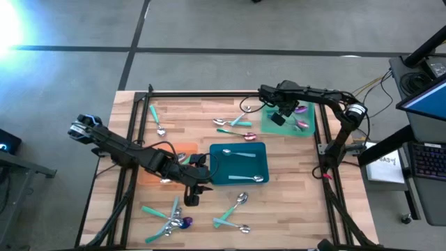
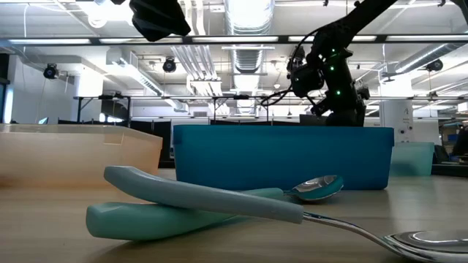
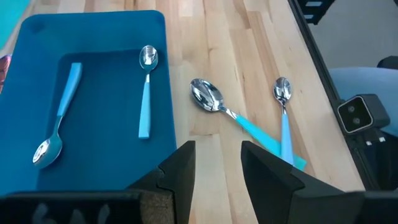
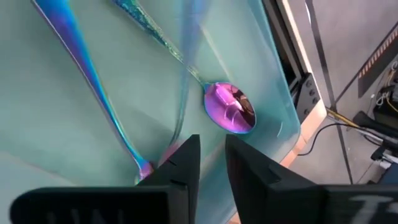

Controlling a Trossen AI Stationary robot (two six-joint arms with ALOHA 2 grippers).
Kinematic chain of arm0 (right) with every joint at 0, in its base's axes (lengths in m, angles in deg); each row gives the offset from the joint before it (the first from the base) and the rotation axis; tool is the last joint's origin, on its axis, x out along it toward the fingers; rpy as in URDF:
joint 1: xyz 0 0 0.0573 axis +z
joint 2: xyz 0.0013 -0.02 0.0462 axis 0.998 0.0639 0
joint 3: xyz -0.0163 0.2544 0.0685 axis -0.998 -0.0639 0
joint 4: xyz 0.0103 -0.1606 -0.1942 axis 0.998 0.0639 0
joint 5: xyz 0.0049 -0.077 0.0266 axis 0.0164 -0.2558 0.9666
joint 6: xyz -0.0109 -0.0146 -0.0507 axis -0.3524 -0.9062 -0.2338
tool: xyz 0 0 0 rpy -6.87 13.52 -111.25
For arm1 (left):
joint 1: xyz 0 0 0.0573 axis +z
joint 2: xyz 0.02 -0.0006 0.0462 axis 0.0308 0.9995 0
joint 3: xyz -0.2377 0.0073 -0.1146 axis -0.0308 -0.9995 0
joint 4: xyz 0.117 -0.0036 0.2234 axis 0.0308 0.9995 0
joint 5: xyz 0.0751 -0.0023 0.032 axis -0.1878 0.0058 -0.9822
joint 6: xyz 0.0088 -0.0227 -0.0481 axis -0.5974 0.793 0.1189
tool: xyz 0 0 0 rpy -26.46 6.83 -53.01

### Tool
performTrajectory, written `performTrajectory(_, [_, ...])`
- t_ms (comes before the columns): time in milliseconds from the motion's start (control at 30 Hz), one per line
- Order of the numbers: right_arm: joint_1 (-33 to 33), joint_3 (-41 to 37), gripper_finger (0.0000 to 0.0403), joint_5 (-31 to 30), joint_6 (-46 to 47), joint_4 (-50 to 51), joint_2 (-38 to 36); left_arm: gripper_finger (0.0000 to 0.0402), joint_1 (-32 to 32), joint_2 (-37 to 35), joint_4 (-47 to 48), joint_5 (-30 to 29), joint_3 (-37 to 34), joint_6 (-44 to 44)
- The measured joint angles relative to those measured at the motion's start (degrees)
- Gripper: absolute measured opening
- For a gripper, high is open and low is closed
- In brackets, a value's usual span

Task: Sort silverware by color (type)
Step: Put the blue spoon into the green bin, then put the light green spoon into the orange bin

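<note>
Jaws slightly parted and empty, the right gripper point(image 4: 212, 163) hangs over iridescent spoons point(image 4: 230, 107) in the green tray point(image 1: 309, 130); the left gripper point(image 3: 217, 171) likewise gapes beside the teal tray point(image 3: 99, 37).

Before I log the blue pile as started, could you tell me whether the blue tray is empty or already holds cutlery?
Not empty: the flat blue tray holds two silver spoons with light-blue handles, lying apart.

Iridescent spoons point(image 4: 229, 107) in pale-green tray point(image 4: 37, 124)
</note>
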Motion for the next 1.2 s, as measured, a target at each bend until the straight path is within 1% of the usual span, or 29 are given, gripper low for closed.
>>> performTrajectory(233, [0.18,0.97,0.0100,0.11,-0.02,-0.04,0.00,0.0114,0.16,-0.02,0.08,-0.99,-0.71,3.88])
performTrajectory(367, [1.35,1.50,0.0104,0.25,0.00,-0.46,-0.26,0.0114,0.21,-0.08,0.14,-1.38,-0.83,5.41])
performTrajectory(433, [2.57,1.57,0.0104,1.22,0.07,-0.50,-0.86,0.0114,0.45,-0.11,0.15,-1.41,-0.83,5.52])
performTrajectory(567, [5.85,1.57,0.0104,5.86,1.58,-0.75,-3.00,0.0114,1.40,-0.20,0.14,-1.41,-0.83,5.53])
performTrajectory(633, [8.39,1.57,0.0104,7.85,2.78,-1.21,-4.38,0.0114,1.84,-0.22,0.14,-1.41,-0.83,5.52])
performTrajectory(767, [15.05,1.52,0.0100,9.53,4.95,-1.67,-6.94,0.0114,2.28,-0.24,0.11,-1.38,-0.83,5.34])
performTrajectory(933, [25.55,1.52,0.0092,9.64,8.31,-4.42,-9.35,0.0114,2.74,-0.15,-0.60,-1.36,-0.83,4.37])
performTrajectory(1200, [42.18,1.50,0.0082,9.79,9.19,-12.12,-8.97,0.0114,2.69,0.36,-3.26,-1.34,-0.83,3.42])
